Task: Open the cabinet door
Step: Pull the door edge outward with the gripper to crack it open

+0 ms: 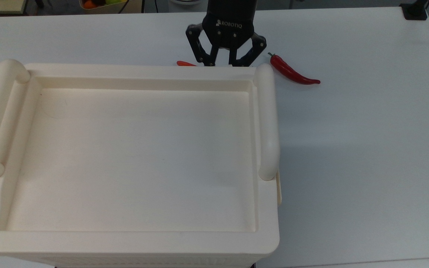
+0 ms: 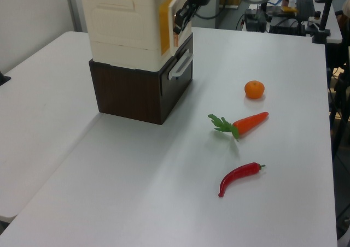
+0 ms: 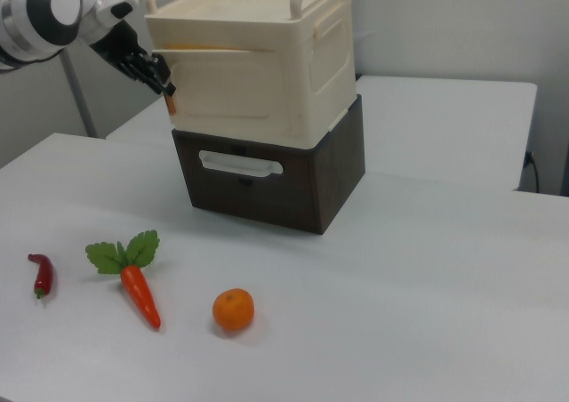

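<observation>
Table (image 2: pixel 109 165): white. Cabinet (image 3: pixel 267 73): cream box atop dark drawer unit (image 3: pixel 267 184). Door (image 3: pixel 233 84): on cabinet front, ajar at free edge, orange interior visible behind. Gripper (image 3: pixel 160 75): at free edge at right view's left, fingers on the door's handle, pulling it open. Door long axis horizontal; hinge apparently at far end, so likely next: swing free edge outward.

bright, even overhead light, soft shadows on the white table (image 1: pixel 367 149), slightly soft focus throughout.
</observation>
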Motion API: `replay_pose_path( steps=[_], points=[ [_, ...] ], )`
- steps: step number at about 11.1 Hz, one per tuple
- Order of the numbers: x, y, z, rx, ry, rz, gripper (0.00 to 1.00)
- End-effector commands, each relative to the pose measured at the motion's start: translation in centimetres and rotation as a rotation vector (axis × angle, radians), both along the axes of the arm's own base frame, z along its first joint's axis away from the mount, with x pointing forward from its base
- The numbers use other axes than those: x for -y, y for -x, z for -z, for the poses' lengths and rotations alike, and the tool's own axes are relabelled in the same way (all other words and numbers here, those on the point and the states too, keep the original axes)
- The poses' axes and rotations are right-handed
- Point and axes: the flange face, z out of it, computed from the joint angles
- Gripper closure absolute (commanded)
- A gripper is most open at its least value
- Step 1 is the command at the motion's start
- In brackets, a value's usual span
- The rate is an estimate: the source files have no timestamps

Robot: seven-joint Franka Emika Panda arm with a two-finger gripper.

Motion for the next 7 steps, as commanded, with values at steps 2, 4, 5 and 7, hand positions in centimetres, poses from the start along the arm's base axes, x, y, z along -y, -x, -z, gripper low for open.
replay_pose_path(
  steps=[2,4,5,7],
  points=[
    [2.0,2.5,-3.2,-0.030,0.018,0.036,0.03],
    [2.4,3.3,-5.1,0.002,0.004,0.037,0.00],
    [2.5,3.3,-6.2,0.028,-0.004,0.040,0.00],
    [2.2,2.8,-7.7,0.096,-0.015,0.024,0.00]
  ],
)
